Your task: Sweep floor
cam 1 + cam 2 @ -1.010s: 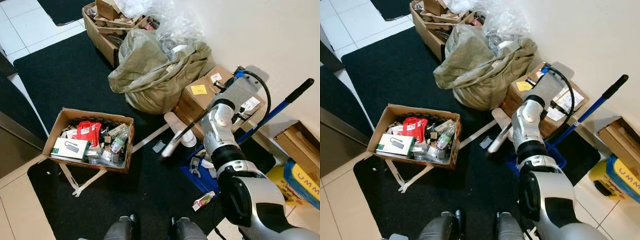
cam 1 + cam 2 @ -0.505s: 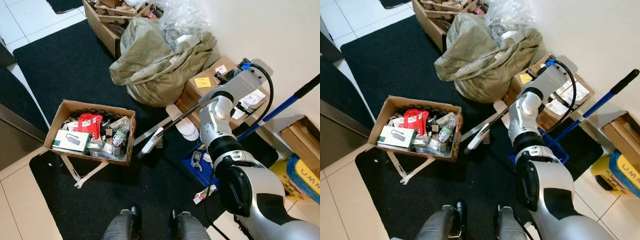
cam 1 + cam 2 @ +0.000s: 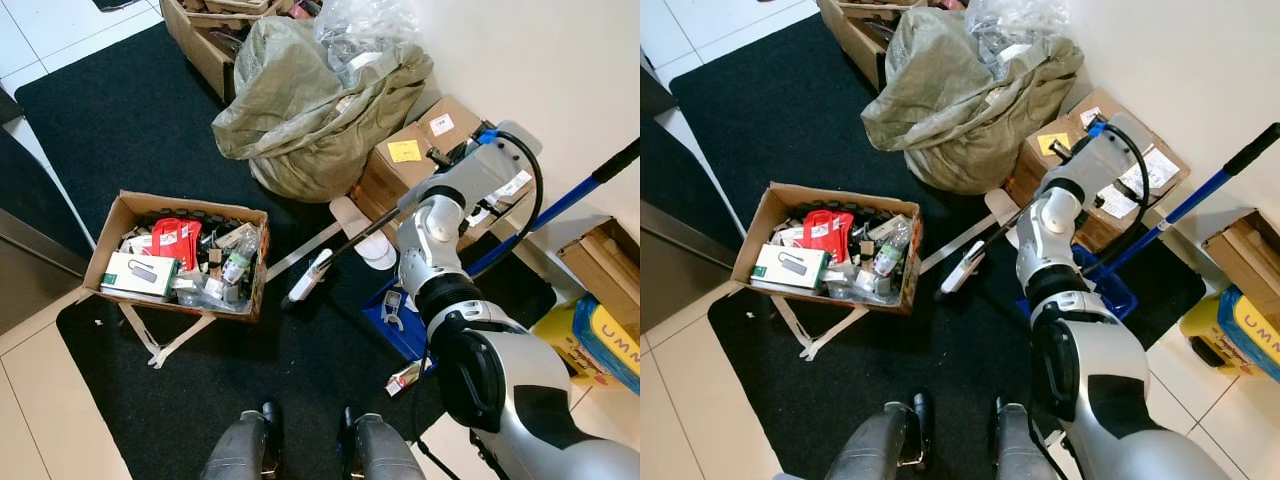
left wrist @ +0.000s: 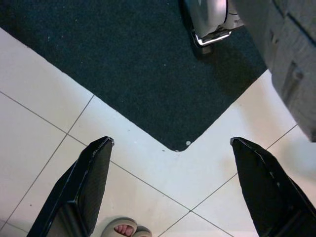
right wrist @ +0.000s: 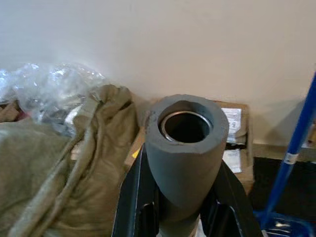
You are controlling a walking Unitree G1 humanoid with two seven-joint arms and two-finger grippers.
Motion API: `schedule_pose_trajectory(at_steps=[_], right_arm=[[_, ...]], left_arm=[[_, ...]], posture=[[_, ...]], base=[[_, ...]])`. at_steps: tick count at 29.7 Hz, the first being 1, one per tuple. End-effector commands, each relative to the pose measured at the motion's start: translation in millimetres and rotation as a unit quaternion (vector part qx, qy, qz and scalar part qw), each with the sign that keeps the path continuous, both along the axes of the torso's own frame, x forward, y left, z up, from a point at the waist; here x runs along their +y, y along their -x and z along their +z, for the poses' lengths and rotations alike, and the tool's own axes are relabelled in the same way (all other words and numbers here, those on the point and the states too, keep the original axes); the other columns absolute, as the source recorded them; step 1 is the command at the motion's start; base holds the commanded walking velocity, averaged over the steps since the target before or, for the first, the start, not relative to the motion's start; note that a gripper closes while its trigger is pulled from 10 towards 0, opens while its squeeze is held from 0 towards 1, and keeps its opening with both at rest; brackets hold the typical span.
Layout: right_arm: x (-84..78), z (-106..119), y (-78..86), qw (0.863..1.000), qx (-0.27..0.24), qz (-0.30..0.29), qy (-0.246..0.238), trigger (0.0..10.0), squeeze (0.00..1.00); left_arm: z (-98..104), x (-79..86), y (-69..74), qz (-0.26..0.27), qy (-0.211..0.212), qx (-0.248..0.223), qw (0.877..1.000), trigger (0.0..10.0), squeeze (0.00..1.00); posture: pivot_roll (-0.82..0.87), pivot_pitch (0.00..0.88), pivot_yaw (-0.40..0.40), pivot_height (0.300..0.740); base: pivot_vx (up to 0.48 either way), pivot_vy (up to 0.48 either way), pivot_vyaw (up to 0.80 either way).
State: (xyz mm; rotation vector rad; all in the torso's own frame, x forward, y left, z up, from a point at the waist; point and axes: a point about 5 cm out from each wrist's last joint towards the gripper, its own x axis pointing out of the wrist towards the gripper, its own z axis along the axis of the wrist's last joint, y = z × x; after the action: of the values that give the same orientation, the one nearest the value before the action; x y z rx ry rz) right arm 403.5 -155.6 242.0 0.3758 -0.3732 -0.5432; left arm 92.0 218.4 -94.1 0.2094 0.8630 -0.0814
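My right gripper is shut on the grey foam grip of a sweeper handle, its black fingers pressed on both sides. From the raised right arm a thin black rod slants down to the white sweeper head, which rests on the black mat just right of an open cardboard box. My left gripper hangs open over a corner of the mat and white floor tiles.
A green sack and taped cardboard boxes line the wall. A blue-handled tool leans there, with a blue dustpan and white slipper on the floor. A person's sandalled toes are near my left gripper.
The white sweeper head has swung left across the mat, from beside the slipper toward the open cardboard box. The camera has shifted a little too.
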Motion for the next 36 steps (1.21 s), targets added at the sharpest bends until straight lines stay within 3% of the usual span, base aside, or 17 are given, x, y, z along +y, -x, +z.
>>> schedule_pose_trajectory(at_steps=[1,3,5,7,9,16,23,29,36], right_arm=[[1.9,-9.0,0.2,1.0,0.023,-0.001,0.007,10.0,0.0],[-11.4,-27.2,0.2,0.992,0.106,-0.029,0.068,10.0,0.0],[-11.4,-27.2,0.2,0.992,0.106,-0.029,0.068,10.0,0.0],[-29.9,-35.5,0.3,0.976,0.171,-0.051,0.123,10.0,0.0],[-35.8,-36.0,0.0,0.972,0.186,-0.052,0.136,10.0,0.0],[-40.1,-35.5,-1.8,0.969,0.198,-0.031,0.146,10.0,0.0],[-25.1,-32.8,-7.7,0.97,0.2,0.048,0.131,10.0,0.0],[-21.8,-37.1,-7.3,0.962,0.217,0.081,0.143,10.0,0.0],[-27.8,-53.6,-1.5,0.944,0.248,0.111,0.186,10.0,0.0]], left_arm=[[-4.5,5.2,21.4,0.003,-0.004,0.034,0.999,10.0,0.0],[-3.9,2.6,8.9,-0.002,-0.004,0.028,1.0,10.0,0.0],[-3.9,2.6,8.9,-0.002,-0.004,0.028,1.0,10.0,0.0],[-4.9,-2.2,-2.3,-0.002,-0.004,0.032,0.999,10.0,0.0],[-5.3,-3.9,-6.6,-0.002,-0.004,0.035,0.999,10.0,0.0],[-5.3,-6.0,-14.7,0.0,-0.006,0.04,0.999,10.0,0.0],[-5.7,-8.9,-20.7,0.006,-0.005,0.045,0.999,10.0,0.0],[-6.1,-10.0,-23.5,0.007,-0.006,0.051,0.999,10.0,0.0],[-5.2,-8.0,-28.2,0.009,-0.009,0.053,0.998,10.0,0.0]], posture=[[0.12,0.488,0.007,0.74],[0.08,0.431,-0.008,0.74],[0.08,0.431,-0.008,0.74],[0.03,0.379,-0.017,0.74],[0.02,0.356,-0.021,0.74],[0.01,0.324,-0.028,0.74],[-0.02,0.276,-0.035,0.74],[-0.03,0.268,-0.034,0.74],[-0.06,0.259,-0.03,0.74]], base=[[0.0,0.0,0.0],[0.0,0.0,0.0],[0.0,0.0,0.0],[0.0,0.0,0.0],[0.0,0.0,0.0],[0.0,0.0,0.0],[0.0,0.0,0.0],[0.0,0.0,0.0],[0.0,0.0,0.0]])
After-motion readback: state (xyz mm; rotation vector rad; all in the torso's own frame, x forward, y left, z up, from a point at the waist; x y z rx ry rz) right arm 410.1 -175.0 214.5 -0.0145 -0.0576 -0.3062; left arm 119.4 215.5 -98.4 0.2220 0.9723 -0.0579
